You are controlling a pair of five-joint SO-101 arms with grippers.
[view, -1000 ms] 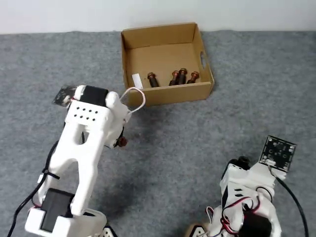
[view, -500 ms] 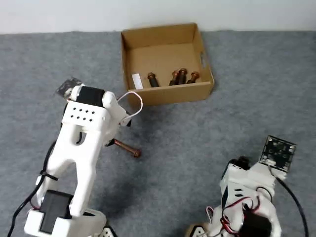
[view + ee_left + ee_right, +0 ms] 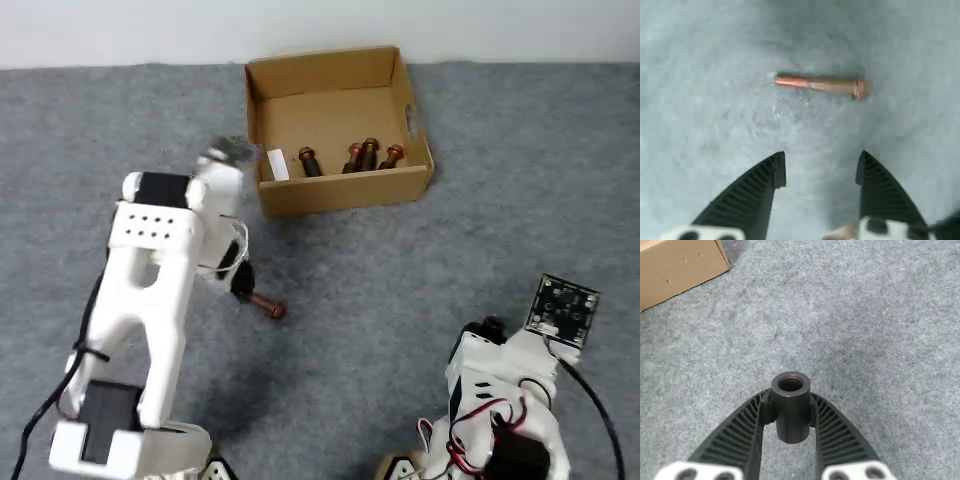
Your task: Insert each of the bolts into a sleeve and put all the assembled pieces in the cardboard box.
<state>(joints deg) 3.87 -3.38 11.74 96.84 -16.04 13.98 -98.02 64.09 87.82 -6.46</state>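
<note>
A copper bolt [image 3: 264, 303] [image 3: 822, 85] lies flat on the grey carpet, head toward the right arm. My left gripper [image 3: 821, 167] [image 3: 242, 281] hovers just behind it, open, nothing between its fingers. At the near right of the table, my right gripper [image 3: 790, 402] is shut on a black sleeve [image 3: 791, 426], held upright with its bore facing the camera. The cardboard box [image 3: 340, 190] stands at the back centre with several assembled pieces [image 3: 368, 155] along its near wall.
A white label [image 3: 277, 163] sits inside the box by its left wall. A corner of the box [image 3: 675, 265] lies ahead of the right gripper. Open carpet stretches between the two arms. The right arm's base [image 3: 505, 400] fills the near right corner.
The left gripper let go of the bolt, which now lies on the carpet. The left wrist then turned. The right arm kept still.
</note>
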